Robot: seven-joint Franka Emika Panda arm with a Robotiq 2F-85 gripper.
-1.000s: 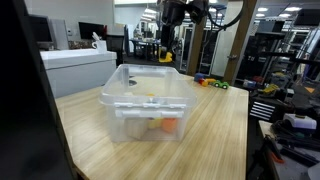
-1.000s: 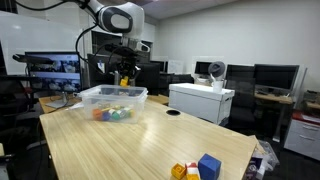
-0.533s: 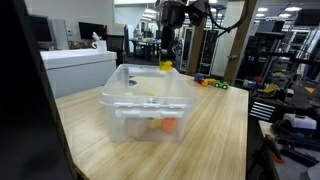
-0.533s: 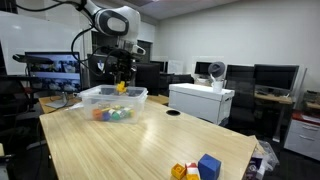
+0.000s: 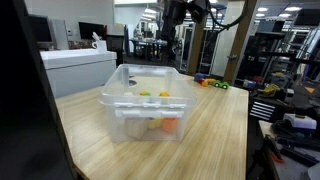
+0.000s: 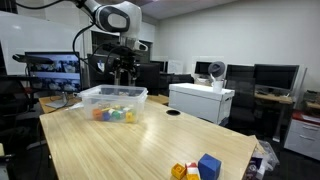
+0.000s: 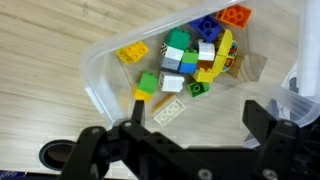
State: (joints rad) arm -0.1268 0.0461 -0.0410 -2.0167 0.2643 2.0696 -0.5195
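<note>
A clear plastic bin (image 5: 148,100) (image 6: 112,97) stands on the wooden table, and the wrist view looks straight down into the bin (image 7: 100,85). In it lies a pile of toy bricks (image 7: 190,60), green, white, blue, yellow and orange, with a yellow brick (image 7: 132,52) lying apart. My gripper (image 7: 180,135) hangs above the bin with its jaws wide open and nothing between them. In both exterior views the gripper (image 5: 166,45) (image 6: 124,72) is well above the bin's rim. Yellow bricks (image 5: 145,94) show through the bin wall.
Loose bricks (image 5: 210,84) (image 6: 195,168) lie at a far corner of the table. A white cabinet (image 6: 200,100) (image 5: 75,60) stands beside the table. A round cable hole (image 6: 172,113) (image 7: 55,155) is set in the tabletop near the bin. Office desks and monitors surround the table.
The gripper has opened from partly closed. The yellow brick it held above the bin has dropped and now lies inside the bin.
</note>
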